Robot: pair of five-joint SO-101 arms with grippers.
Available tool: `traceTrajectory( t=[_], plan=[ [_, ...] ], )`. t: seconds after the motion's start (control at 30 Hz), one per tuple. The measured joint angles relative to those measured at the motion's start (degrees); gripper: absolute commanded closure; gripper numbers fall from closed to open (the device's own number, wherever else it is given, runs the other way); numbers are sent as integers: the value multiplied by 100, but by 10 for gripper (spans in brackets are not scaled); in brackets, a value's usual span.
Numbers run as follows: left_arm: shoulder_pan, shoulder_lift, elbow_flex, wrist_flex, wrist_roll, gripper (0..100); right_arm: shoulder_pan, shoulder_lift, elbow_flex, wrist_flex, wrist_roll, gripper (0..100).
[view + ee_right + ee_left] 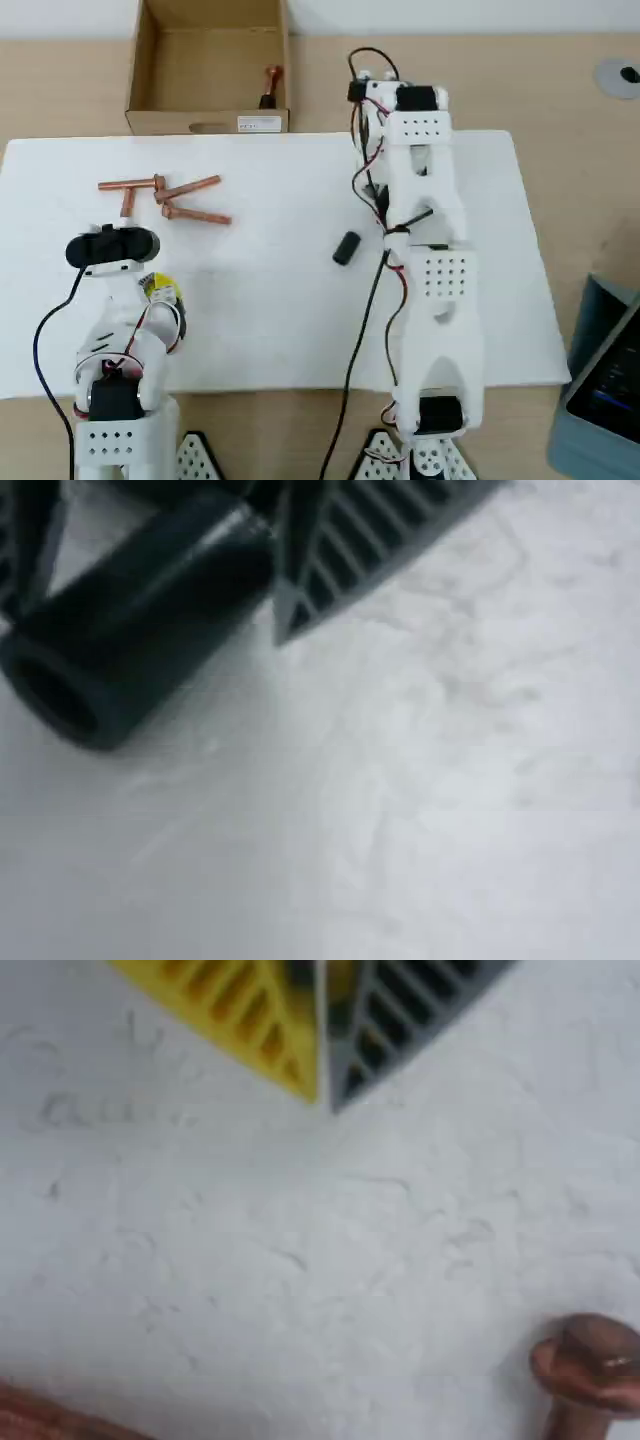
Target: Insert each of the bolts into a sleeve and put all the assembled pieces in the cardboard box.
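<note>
**White mat on a wooden table, one piece boxed, bolts and a sleeve loose**

Pale wood runs under a white mat (270, 330) that covers most of the working area, with both arms based at its near edge. At the far left, just beyond the mat, stands the cardboard box (135, 75), open at the top. Inside it, against the right wall towards the near corner, lies one assembled piece (270, 86): a copper bolt with a dark sleeve on its end.

A loose cluster of copper bolts (190, 188) lies on the left part of the mat, near the box and well apart from the right arm. The left arm sits just on the near side of that cluster. The left gripper (322, 1090) hangs low over bare mat with its yellow and grey jaws together and nothing between them. A bolt head (590, 1360) lies on the mat near its tip.

A black sleeve (346, 248) lies on its side around the middle of the mat, just left of the right arm. The right gripper (155, 605) is down at another black sleeve, right against it. Whether its jaws stand apart or are clamped on the sleeve cannot be told.
</note>
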Motion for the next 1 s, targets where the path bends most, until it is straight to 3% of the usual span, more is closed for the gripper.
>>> traceTrajectory(
  t=[0.1,0.27,0.43,0.77,1.0],
  plan=[
    [0,0,0,0,0,998,0,132,-88,9,0,830],
    [0,0,0,0,0,998,35,246,-211,44,-9,951],
    [0,0,0,0,0,998,44,246,-211,26,185,989],
    [0,0,0,0,0,998,35,229,-299,88,325,988],
    [0,0,0,0,0,998,-105,-563,-62,88,651,988]
  ],
)
